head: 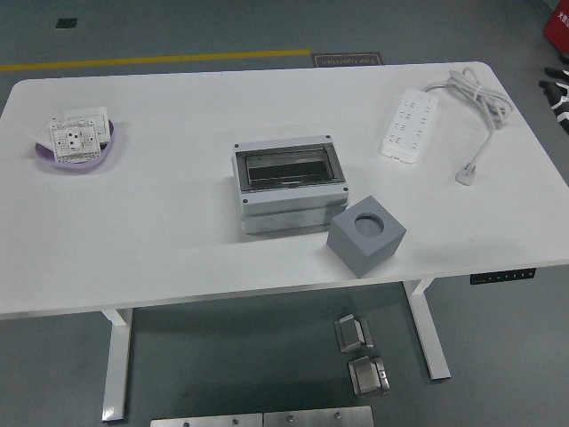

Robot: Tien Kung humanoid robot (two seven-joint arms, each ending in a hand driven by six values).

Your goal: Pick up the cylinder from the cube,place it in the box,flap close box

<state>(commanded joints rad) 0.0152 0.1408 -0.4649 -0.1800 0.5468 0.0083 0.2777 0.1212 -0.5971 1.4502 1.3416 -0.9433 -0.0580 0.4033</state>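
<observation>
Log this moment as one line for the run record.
hands: right partly in view at right edge | cube: hole looks empty | box: flap shut | table
</observation>
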